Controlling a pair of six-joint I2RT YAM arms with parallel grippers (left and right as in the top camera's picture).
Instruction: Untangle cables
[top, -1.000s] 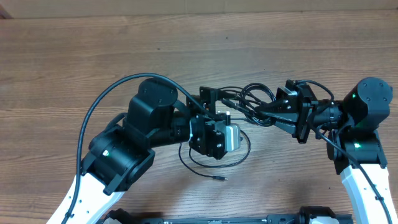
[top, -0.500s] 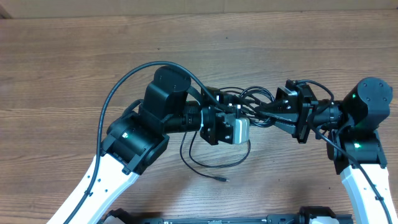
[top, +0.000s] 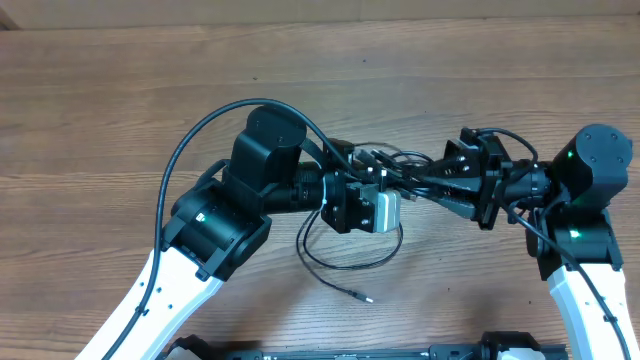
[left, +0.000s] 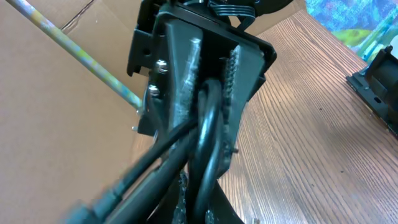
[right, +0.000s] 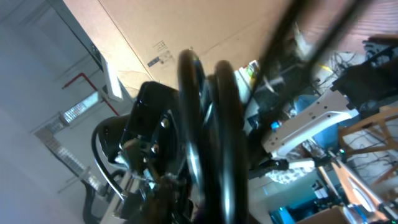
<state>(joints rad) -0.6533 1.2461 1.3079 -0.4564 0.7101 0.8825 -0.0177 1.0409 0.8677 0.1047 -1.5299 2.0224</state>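
Brown wood-grain table (top: 90, 110), plain cardboard panel (left: 56, 130) behind, even indoor light

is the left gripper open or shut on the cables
Shut on the cables: the left wrist view shows the left gripper pinching them between its fingers.

Both arms (top: 235, 200) have black joints, white lower links, green lights.

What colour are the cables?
Black cables; one loose end has a silvery plug tip. Overhead view shows it best.
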